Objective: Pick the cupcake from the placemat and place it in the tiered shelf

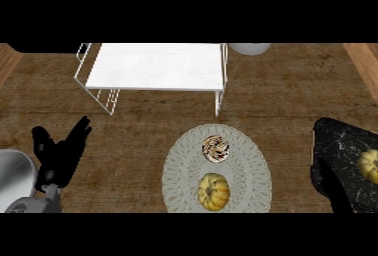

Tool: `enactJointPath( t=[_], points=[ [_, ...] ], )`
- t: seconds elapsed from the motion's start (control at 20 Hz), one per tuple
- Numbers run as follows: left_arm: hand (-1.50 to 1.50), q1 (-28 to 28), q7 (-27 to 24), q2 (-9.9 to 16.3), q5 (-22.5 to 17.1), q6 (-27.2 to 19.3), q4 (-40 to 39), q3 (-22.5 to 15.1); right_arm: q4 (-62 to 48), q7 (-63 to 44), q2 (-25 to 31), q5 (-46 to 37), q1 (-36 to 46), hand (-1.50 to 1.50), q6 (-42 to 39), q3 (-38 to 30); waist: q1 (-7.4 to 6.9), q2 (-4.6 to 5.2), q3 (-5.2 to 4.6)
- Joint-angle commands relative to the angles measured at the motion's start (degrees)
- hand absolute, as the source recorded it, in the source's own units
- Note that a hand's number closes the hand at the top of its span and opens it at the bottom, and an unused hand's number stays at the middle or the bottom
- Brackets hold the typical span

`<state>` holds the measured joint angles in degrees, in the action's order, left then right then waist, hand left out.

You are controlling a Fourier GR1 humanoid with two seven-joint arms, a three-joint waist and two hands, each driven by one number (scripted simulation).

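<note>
The cupcake (215,149), brown with pale swirled topping, sits on the far half of an oval grey lace placemat (247,170) at the lower middle of the counter. A yellow ribbed pumpkin (214,191) lies on the same mat, nearer to me. The white wire tiered shelf (156,67) stands at the back, its top tier bare. My left hand (63,152) rests open at the lower left with its fingers up, well left of the placemat and touching nothing. My right hand shows in part at the lower right.
A black marbled slab (341,165) at the right edge carries another yellow pumpkin (369,166). A white round vessel (249,48) stands behind the shelf's right corner. Brown counter lies between the placemat and the shelf.
</note>
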<state>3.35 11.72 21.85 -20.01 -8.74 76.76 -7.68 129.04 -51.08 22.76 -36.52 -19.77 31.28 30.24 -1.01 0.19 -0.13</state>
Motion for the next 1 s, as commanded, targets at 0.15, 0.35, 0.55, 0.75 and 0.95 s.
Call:
enactJointPath(
  t=[0.15, 0.35, 0.55, 0.75, 0.95],
  points=[
    [0.0, -0.5, 2.6, -2.3, 0.9, -1.1, 1.8, -2.4, -3.8, -24.0, -9.3, -12.4, 16.2, -1.5, -12.4, -1.6, -1.31, 0.11, -0.18],
    [0.0, -0.1, 0.9, -2.9, 1.6, -1.1, -0.2, -2.1, -13.3, -28.2, -17.1, -17.9, 23.3, -1.5, -16.5, -1.9, -1.58, 0.32, -0.24],
    [0.0, 1.3, 2.5, -1.1, 0.1, 0.5, -1.5, 0.3, -16.3, -32.9, -22.4, -19.7, 27.2, -1.5, -22.4, -1.7, -0.12, -0.02, -0.11],
    [0.0, -1.6, 0.5, -1.7, 0.9, 1.0, -0.2, -0.6, -24.2, -34.1, -22.6, -16.6, 33.0, -1.5, -23.7, -4.3, -0.81, 0.04, -0.04],
    [0.0, -0.5, 1.2, -2.6, 0.9, 0.7, -0.5, -0.4, -30.0, -34.1, -22.7, -15.7, 36.2, -1.5, -23.5, -3.9, -0.31, -0.1, -0.01]
  ],
)
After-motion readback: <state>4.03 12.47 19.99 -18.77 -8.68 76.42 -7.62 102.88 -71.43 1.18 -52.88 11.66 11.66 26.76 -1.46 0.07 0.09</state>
